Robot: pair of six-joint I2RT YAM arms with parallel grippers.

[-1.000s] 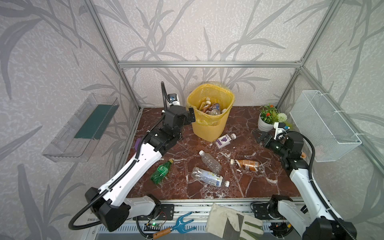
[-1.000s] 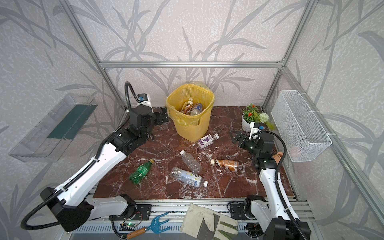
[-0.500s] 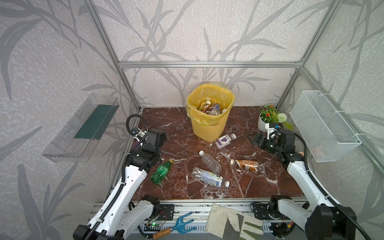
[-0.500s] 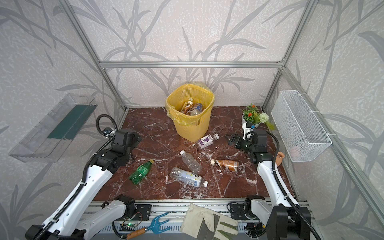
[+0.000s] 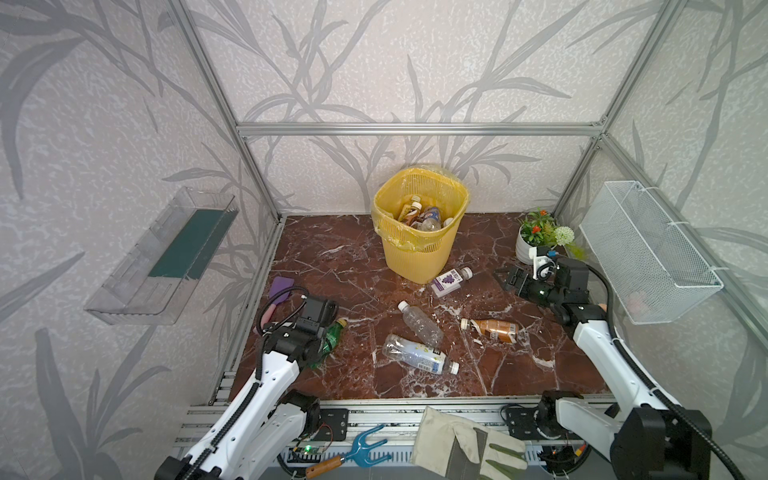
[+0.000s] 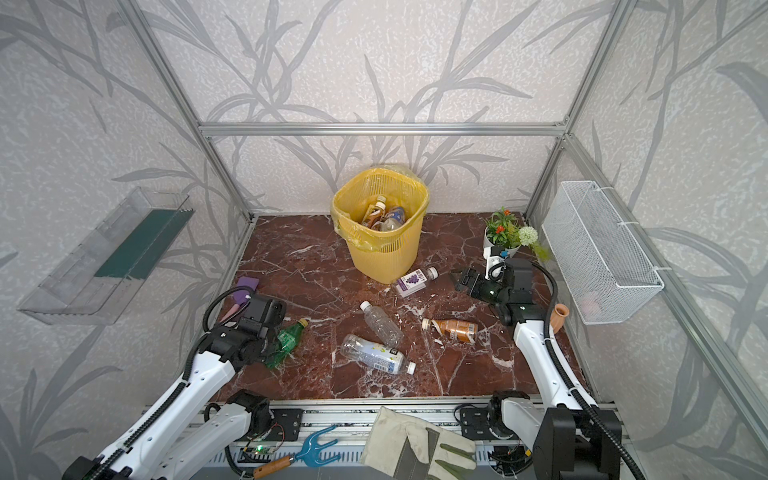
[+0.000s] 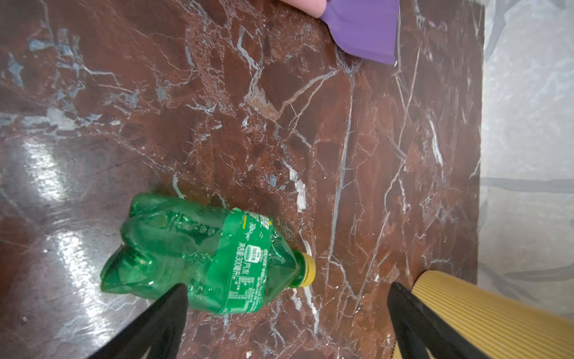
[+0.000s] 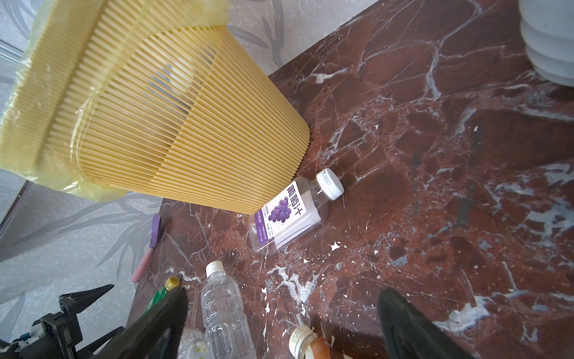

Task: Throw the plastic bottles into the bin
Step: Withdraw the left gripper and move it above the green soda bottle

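The yellow bin (image 5: 419, 249) stands at the back with several plastic bottles inside. On the marble floor lie a green bottle (image 7: 198, 251), a purple-label bottle (image 8: 289, 214), two clear bottles (image 5: 419, 324) (image 5: 419, 358) and a brown bottle (image 5: 494, 330). My left gripper (image 7: 289, 289) hangs open just above the green bottle, one finger (image 7: 174, 304) over its body and the cap between the fingers. In both top views its wrist hides the fingertips. My right gripper (image 5: 509, 279) is open and empty, well above the table, to the right of the purple-label bottle.
A white flower pot (image 5: 525, 251) sits behind my right gripper. A white wire basket (image 5: 648, 253) hangs on the right wall and a clear shelf (image 5: 166, 257) on the left. A purple spatula (image 5: 280, 289) lies far left. A glove (image 5: 461, 444) and hand fork (image 5: 357, 451) rest in front.
My left arm has drawn back from beside the bin to the front left and come down over the green bottle. My right gripper has shifted slightly forward near the flower pot.
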